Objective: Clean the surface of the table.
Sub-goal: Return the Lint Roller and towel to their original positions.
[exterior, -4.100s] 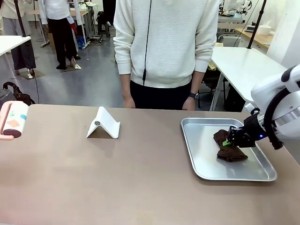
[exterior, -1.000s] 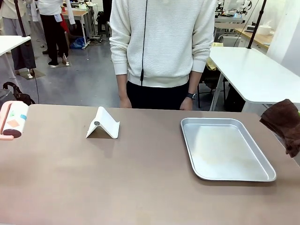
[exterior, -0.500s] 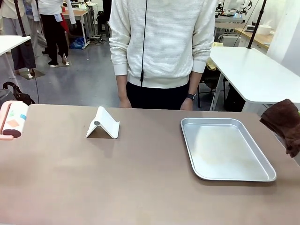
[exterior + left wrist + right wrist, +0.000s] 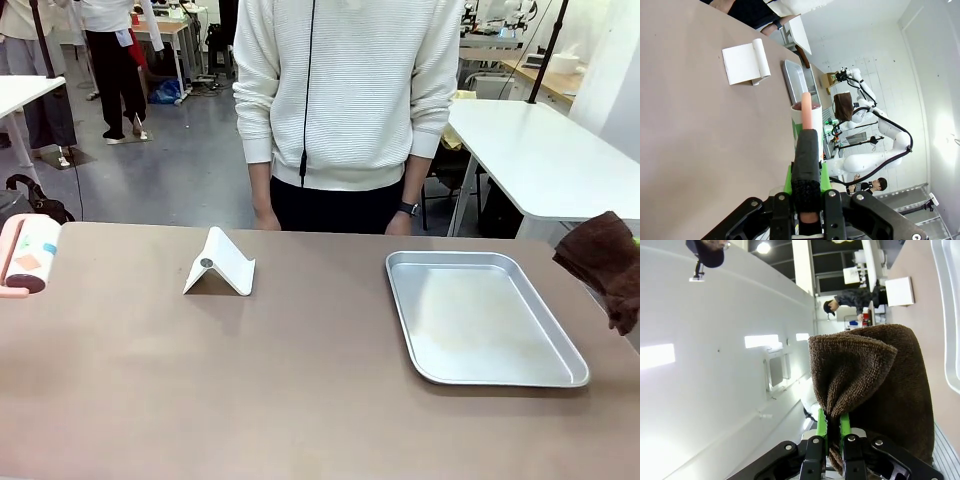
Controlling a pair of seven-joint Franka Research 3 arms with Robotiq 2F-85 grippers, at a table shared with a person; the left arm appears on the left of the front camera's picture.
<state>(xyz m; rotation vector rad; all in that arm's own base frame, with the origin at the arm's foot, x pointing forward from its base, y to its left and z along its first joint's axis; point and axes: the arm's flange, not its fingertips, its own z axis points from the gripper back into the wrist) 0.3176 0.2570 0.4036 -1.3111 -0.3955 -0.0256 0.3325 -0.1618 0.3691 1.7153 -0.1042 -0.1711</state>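
Pinched at one bunched corner between the right gripper [image 4: 831, 427]'s green pads, the brown terry cloth [image 4: 875, 390] drapes soft and light beyond the fingertips, likely fit to wipe the table [image 4: 250, 380], while the left gripper [image 4: 806, 192] is pressed together on a pink-handled lint roller [image 4: 806, 117].

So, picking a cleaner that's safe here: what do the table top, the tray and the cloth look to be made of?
Table: matte taupe laminate, probably; smooth and glare-free. Tray: bare metal, likely steel or aluminium; it shines with a soft reflection. Cloth: brown terry, looped pile visible.
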